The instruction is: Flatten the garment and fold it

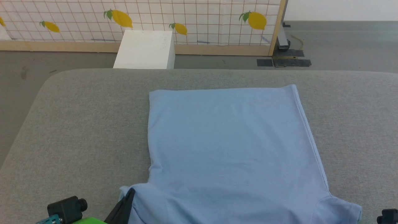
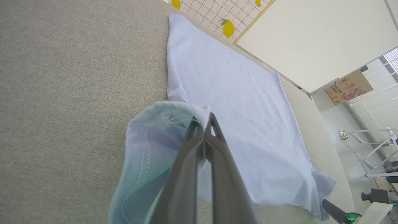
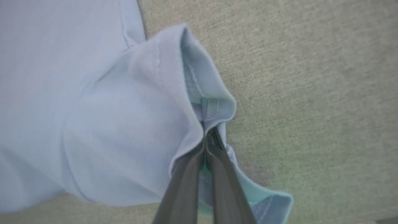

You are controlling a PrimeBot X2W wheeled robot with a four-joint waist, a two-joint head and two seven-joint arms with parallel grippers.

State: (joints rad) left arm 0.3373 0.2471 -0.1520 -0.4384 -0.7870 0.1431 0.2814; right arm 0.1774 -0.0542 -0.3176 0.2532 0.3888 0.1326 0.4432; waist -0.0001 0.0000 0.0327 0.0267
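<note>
On grey cloth surface (image 1: 77, 124), light blue garment (image 1: 230, 140), flat at the far end but rumpled at the near end.

A table (image 1: 77, 124) covered in grey woven cloth, with rounded far corners, is spread across the foreground. Behind it, a white box (image 1: 144, 49) is set on the grey floor (image 1: 342, 43), against a partition (image 1: 202, 18) printed with a brown grid and yellow lemons and framed in pale wood. Dark patches (image 1: 283, 62) are seen on the floor by the partition's right post. In the left wrist view, a printed brown carton (image 2: 349, 87), a wall socket (image 2: 343, 134) and a white metal rack (image 2: 373, 131) are shown beyond the table.
</note>
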